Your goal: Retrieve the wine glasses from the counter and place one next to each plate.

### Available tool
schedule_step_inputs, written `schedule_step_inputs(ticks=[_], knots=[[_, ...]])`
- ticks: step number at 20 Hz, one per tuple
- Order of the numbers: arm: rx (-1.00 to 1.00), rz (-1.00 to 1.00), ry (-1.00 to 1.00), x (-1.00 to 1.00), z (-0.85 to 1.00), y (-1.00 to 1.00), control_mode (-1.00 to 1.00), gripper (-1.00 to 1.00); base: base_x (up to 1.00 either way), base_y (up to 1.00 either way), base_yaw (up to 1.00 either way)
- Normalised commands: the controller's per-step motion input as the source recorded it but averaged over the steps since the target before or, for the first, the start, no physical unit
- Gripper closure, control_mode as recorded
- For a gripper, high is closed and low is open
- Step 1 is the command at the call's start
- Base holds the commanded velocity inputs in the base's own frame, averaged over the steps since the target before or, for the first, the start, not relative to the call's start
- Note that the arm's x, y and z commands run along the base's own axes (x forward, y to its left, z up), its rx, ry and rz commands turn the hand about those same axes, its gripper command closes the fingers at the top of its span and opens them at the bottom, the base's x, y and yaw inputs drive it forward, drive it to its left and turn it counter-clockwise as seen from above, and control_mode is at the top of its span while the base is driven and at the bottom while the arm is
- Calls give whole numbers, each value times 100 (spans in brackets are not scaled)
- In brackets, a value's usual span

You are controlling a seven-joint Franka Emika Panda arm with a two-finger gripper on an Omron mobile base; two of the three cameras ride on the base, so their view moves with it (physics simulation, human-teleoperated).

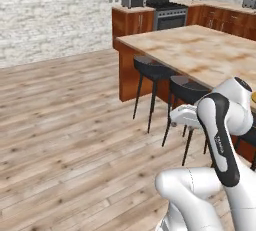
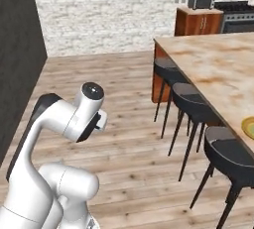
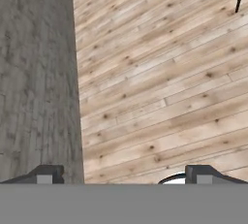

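One unreadable dark label on the arm (image 1: 222,140), tool (image 3: 121,174) open wide.

The arm (image 1: 220,140) is glossy white with rounded segments, black bands at the joints, a dark round cap, and small dark-grey fingertips (image 3: 46,174).

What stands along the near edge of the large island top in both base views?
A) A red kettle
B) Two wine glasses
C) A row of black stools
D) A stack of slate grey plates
C: black stools on thin dark legs are lined up against the side of the island top, and the same row of stools shows beside the island in the left base view.
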Motion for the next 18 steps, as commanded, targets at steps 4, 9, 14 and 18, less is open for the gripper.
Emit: schedule_step_inputs(ticks=[4,9,14,18], knots=[[0,0,0,0,0,0,100,-100,100,55,-8],[0,0,0,0,0,0,100,-100,100,78,-16],[0,0,0,0,0,0,100,-100,100,97,-23],[0,0,0,0,0,0,100,-100,100,100,-23]])
